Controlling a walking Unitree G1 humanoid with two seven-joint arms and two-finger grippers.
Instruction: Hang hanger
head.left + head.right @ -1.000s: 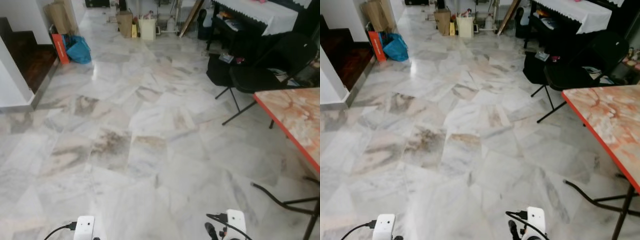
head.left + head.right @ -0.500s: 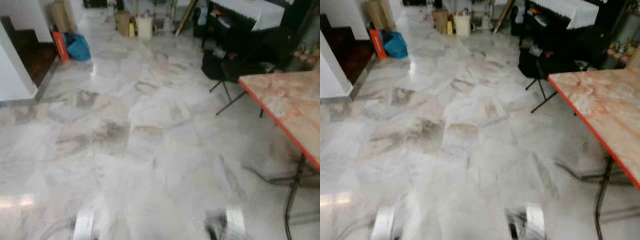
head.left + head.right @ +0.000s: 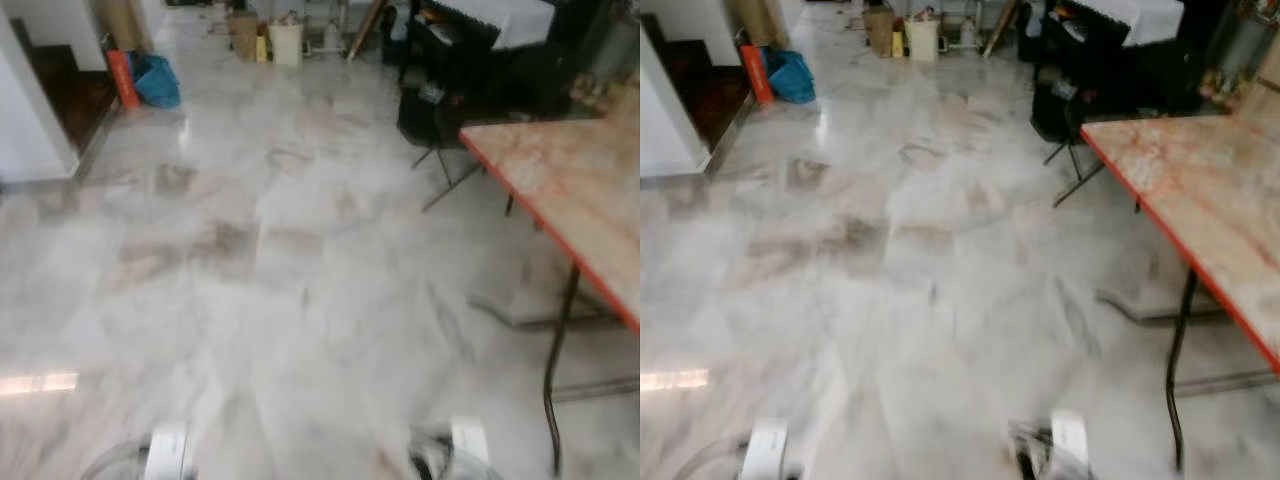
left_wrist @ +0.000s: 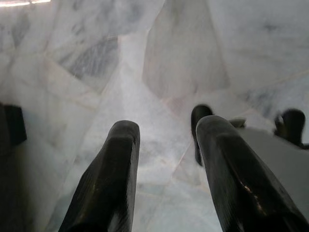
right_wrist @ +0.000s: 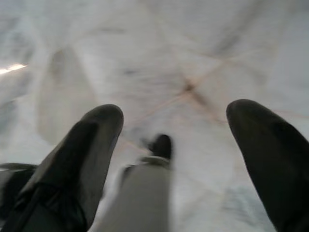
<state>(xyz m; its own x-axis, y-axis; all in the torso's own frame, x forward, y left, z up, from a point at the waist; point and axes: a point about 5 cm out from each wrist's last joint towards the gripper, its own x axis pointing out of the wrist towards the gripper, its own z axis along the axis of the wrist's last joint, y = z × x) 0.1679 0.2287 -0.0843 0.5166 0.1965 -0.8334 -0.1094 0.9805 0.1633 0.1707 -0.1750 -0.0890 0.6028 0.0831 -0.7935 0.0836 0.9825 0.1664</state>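
My head stereo pair looks forward and down over marble floor [image 3: 300,300]; both wrist cameras face that floor closely.

- Left arm [image 3: 168,452]: a pale silver-white block, blurred, with a thin dark cable looping off its outer side
- Right arm [image 3: 468,444]: the same pale boxy shape, with dark blurred parts beside it
- Left gripper [image 4: 166,140]: two long black fingers [image 4: 107,183], rounded at the tips, smooth and glossy with soft highlights
- Right gripper [image 5: 175,125]: two thick black fingers [image 5: 82,145], rounded ends, matt and blurred
- A grey limb with a dark end shows between the right fingers
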